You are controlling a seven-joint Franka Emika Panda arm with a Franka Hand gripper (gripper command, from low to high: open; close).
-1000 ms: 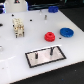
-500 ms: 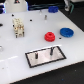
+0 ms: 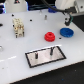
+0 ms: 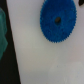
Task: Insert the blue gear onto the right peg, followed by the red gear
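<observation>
The blue gear [image 3: 66, 33] lies flat on the white table at the exterior view's right, and it fills the wrist view as a toothed blue disc [image 4: 57, 21] with a centre hole. Just to its left lies the smaller red gear [image 3: 49, 36]. In front of them sits the grey, black-edged plate [image 3: 45, 57], with the dark right peg [image 3: 50, 50] and a shorter, paler pin [image 3: 36, 55]. My gripper [image 3: 67, 21] hangs just above the blue gear, apart from it and blurred. A green finger shows at the left edge of the wrist view.
A beige block stack [image 3: 18, 27] stands at the back left of the exterior view, and a small pale grey post [image 3: 45, 19] stands behind the red gear. A greenish finger [image 4: 2, 27] and a dark strip off the table show at the wrist view's edge.
The arm seems to have come down a little over the blue gear. Both gears and the plate have stayed in place.
</observation>
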